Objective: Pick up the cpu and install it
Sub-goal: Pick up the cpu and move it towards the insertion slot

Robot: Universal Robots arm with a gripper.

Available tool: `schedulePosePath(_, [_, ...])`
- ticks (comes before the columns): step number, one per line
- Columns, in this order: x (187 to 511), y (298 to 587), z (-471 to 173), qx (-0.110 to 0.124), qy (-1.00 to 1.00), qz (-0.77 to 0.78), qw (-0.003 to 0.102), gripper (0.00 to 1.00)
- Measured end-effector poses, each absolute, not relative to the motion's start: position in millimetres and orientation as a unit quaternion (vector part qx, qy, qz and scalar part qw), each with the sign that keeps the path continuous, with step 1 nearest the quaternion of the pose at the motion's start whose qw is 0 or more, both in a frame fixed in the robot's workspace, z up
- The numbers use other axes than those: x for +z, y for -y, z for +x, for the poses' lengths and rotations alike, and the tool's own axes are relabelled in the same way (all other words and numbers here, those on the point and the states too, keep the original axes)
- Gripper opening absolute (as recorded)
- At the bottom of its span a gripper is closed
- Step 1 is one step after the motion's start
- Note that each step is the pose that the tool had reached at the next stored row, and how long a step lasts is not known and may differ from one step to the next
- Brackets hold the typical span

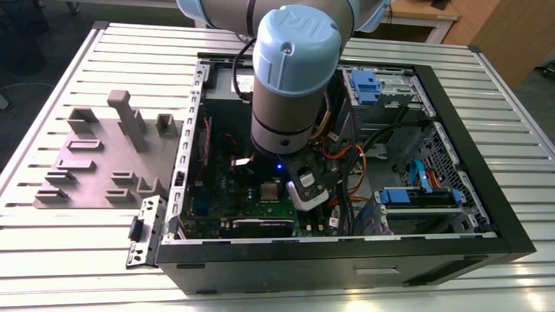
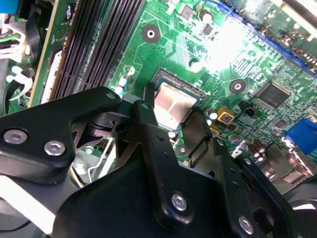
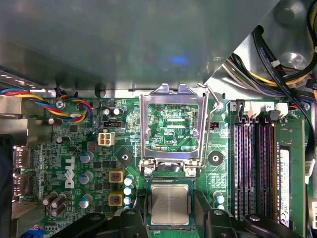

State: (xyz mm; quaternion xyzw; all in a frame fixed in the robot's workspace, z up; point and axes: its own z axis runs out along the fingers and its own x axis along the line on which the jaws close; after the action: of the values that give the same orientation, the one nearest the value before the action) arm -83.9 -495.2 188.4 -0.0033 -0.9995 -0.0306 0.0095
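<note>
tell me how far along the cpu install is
Done: the small flat square silver-grey cpu is already at its socket on the green motherboard; whether it is fully seated I cannot tell. In hand: the gripper is right at the chip. Left: the rectangular silver metal socket frame stands flipped open, not closed over the chip.

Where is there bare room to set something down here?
Bare slatted table between the grey fixture plate and the near edge, and beside the computer case on the exterior view's right. Crowded inside, around the end effector and cpu.
</note>
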Motion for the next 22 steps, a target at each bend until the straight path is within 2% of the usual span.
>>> schedulePosePath(22, [190.8, 494.7, -84.8, -0.030, 0.999, -0.004, 0.009, 0.47])
